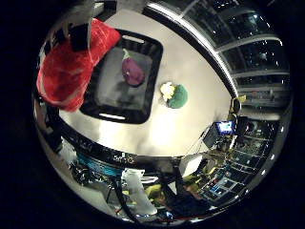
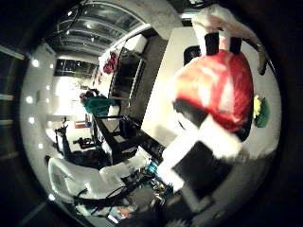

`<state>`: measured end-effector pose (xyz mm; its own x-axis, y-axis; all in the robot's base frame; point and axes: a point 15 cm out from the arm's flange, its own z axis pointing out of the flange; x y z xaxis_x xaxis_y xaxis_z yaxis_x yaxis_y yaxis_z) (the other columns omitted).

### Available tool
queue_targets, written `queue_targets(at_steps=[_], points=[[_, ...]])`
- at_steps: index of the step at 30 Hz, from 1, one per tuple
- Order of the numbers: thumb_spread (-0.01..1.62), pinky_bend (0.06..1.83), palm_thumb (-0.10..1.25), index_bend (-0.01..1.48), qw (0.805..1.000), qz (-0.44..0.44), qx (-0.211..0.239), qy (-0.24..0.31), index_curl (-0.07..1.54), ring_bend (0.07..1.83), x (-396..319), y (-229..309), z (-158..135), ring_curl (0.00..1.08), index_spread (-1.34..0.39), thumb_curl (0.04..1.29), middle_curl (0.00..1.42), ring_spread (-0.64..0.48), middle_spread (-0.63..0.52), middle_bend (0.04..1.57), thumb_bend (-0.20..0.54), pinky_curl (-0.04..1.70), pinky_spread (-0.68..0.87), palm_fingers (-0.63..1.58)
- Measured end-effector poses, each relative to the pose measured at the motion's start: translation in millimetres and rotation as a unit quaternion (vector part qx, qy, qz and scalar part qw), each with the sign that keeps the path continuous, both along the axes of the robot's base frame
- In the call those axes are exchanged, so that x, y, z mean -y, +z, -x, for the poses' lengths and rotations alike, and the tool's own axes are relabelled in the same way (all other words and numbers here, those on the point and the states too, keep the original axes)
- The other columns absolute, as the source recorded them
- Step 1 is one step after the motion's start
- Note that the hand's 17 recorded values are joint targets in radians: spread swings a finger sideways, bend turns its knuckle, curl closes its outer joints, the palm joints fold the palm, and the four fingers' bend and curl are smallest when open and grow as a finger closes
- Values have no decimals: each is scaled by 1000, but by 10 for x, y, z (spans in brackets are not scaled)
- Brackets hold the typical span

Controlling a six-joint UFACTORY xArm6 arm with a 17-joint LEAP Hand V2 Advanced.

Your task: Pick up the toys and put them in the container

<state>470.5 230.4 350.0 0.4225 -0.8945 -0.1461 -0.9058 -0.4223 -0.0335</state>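
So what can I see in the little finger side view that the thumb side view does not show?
Only the little finger side view shows the purple eggplant toy lying in the black tray. Only the thumb side view shows the hand curled round the red toy. Both show the red toy, the white table and the green and yellow toy.
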Motion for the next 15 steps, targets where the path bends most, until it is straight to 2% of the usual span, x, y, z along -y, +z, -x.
queue_targets(at_steps=[1,5,11,15], points=[[1105,713,661,584,1000,2,-3,1,427,711,3,-21,8,259,-470,434,326,33,-53,583,-32,647,117,-84],[1112,583,640,438,1000,4,-9,2,365,531,86,-33,12,201,-502,392,282,134,-22,399,-25,519,360,-42],[1103,488,648,341,999,13,-32,-3,340,421,441,-46,133,183,-512,358,280,164,-12,297,-21,428,430,27],[1102,438,651,304,999,19,-47,-20,336,379,828,-159,276,180,-492,348,288,164,-7,287,-21,395,434,76]])
